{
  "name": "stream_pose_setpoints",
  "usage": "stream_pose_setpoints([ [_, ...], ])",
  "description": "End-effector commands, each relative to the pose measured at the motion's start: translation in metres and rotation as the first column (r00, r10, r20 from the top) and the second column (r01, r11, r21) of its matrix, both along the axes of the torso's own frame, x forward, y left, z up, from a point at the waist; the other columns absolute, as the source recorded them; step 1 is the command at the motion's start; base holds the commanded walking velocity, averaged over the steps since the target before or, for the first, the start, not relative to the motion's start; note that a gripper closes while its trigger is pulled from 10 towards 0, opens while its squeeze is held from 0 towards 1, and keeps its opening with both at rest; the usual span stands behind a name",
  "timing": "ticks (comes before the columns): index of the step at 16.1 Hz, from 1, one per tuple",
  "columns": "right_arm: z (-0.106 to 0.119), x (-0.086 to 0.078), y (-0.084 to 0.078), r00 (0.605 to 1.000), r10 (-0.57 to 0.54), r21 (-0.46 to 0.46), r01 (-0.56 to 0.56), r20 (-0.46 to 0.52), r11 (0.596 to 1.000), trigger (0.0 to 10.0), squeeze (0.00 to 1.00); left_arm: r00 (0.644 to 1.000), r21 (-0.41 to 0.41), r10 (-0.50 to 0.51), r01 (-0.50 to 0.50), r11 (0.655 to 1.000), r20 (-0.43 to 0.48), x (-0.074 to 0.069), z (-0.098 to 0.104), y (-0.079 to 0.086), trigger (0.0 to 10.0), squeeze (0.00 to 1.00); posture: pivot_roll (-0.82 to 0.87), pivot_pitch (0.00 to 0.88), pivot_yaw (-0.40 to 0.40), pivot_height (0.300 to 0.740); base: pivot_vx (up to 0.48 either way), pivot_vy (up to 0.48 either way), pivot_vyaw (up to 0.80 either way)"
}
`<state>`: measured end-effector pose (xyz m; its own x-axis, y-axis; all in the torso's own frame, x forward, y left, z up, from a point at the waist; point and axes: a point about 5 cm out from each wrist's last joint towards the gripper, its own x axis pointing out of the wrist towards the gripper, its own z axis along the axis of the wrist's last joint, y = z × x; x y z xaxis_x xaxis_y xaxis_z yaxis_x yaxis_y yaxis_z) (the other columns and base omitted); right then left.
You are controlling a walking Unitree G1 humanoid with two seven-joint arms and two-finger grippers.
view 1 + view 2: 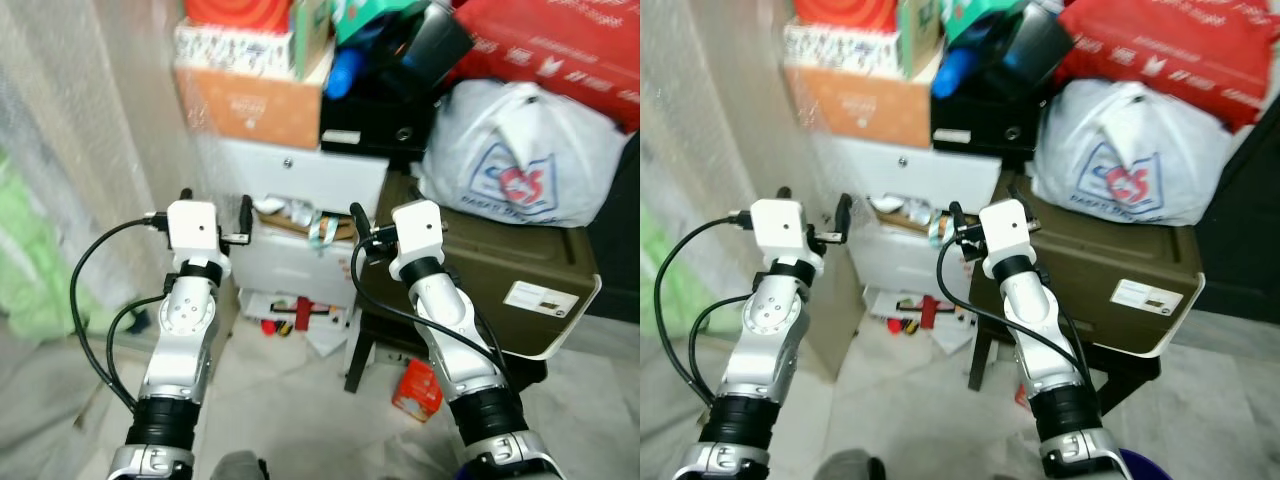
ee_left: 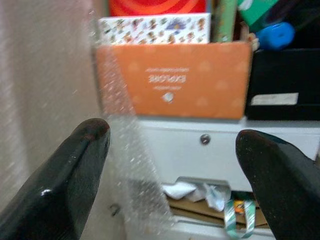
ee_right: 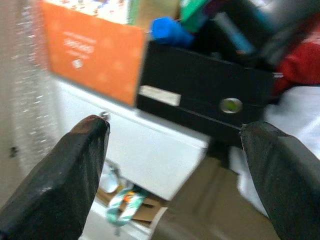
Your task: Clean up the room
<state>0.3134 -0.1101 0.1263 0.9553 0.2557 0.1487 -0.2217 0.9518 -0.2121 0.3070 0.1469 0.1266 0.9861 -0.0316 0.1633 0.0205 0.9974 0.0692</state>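
Both arms are raised in front of a stack of storage. My left gripper (image 1: pixel 215 205) is open and empty, level with the half-open drawer (image 1: pixel 300 222) of a white drawer unit (image 2: pixel 225 145); crumpled paper and a green ribbon (image 2: pixel 235 220) lie in that drawer. My right gripper (image 3: pixel 175 140) is also open and empty, held before the black box (image 3: pixel 200 85) and the olive-green case (image 1: pixel 500 270). On the floor below lie a small red carton (image 1: pixel 418 390), a red tool (image 1: pixel 297 315) and loose papers.
An orange cardboard box (image 1: pixel 250 100) with a patterned box on it tops the drawer unit. A white plastic bag (image 1: pixel 520 150) sits on the green case, with a red bag (image 1: pixel 570 45) above. Bubble wrap (image 1: pixel 90 150) hangs at left, beside green cloth (image 1: pixel 25 260).
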Motion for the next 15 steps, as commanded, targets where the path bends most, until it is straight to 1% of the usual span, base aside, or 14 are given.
stream_pose_setpoints([
  [1, 0.0022, 0.0014, -0.004, 1.0, -0.015, 0.0, 0.015, 0.007, 1.0, 10.0, 0.0, 1.0, 0.0, -0.027, 0.027, 1.0, 0.005, 0.0015, 0.0015, -0.0044, 10.0, 0.0, 0.02, 0.0, -0.023, 0.74, 0.27, 0.0, 0.0],
  [11, 0.0026, 0.0016, -0.0042, 1.0, -0.015, -0.009, 0.015, 0.01, 1.0, 10.0, 0.0, 0.999, -0.005, -0.044, 0.044, 0.999, -0.005, 0.0011, 0.0001, -0.0061, 10.0, 0.0, 0.02, 0.0, -0.024, 0.74, 0.298, 0.0, 0.0],
  [14, 0.0031, 0.0015, -0.005, 1.0, -0.027, -0.013, 0.027, 0.017, 1.0, 10.0, 0.0, 0.999, -0.007, -0.045, 0.045, 0.999, -0.005, 0.0008, -0.0003, -0.0063, 10.0, 0.0, 0.02, 0.0, -0.024, 0.74, 0.0, 0.0, 0.0],
  [15, 0.0054, 0.0019, -0.0115, 0.996, -0.079, -0.026, 0.08, 0.037, 0.996, 10.0, 0.0, 0.999, -0.003, -0.035, 0.035, 0.999, -0.011, 0.0008, -0.001, -0.0057, 10.0, 0.0, 0.02, 0.0, -0.025, 0.74, 0.0, 0.0, 0.0],
])
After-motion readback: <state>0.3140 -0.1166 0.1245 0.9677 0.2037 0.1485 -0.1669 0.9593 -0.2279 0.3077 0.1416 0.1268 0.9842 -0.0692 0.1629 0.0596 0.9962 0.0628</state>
